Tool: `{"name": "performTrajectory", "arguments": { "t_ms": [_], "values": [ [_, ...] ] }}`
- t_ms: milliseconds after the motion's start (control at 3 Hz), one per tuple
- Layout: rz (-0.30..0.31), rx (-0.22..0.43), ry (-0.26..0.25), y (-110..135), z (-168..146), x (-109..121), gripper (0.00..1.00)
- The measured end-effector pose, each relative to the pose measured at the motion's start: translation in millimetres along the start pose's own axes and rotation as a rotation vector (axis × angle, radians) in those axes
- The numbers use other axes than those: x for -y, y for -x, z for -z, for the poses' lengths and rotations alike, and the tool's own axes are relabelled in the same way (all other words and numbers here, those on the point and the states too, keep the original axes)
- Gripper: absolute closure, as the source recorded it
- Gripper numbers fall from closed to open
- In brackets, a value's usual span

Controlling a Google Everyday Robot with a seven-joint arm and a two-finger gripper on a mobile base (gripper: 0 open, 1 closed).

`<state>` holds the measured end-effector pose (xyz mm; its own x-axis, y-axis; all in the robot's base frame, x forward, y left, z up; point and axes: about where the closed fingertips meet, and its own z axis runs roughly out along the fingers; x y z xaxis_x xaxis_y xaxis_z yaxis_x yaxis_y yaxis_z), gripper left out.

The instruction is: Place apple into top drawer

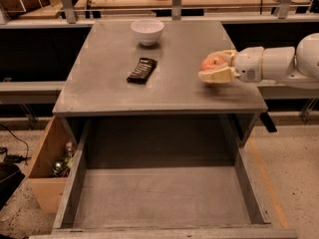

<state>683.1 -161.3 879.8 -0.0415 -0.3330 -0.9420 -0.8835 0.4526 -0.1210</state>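
Note:
The red-orange apple sits between the cream fingers of my gripper, which is shut on it at the right side of the grey table, just above the tabletop. The white arm reaches in from the right edge. The top drawer is pulled open below the table's front edge, wide, grey and with nothing in it. The gripper is behind and to the right of the drawer's opening.
A white bowl stands at the back of the table. A dark flat packet lies left of centre. A tan wooden box with small items stands on the floor at the left of the drawer. A workbench runs behind.

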Motion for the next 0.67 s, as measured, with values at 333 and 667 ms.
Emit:
{"name": "performTrajectory", "arguments": {
  "t_ms": [333, 667],
  "values": [
    [0.06, -0.055, -0.025, 52, 0, -21, 1.0],
    [0.064, -0.071, 0.0, 62, -4, -59, 1.0]
  ]
}}
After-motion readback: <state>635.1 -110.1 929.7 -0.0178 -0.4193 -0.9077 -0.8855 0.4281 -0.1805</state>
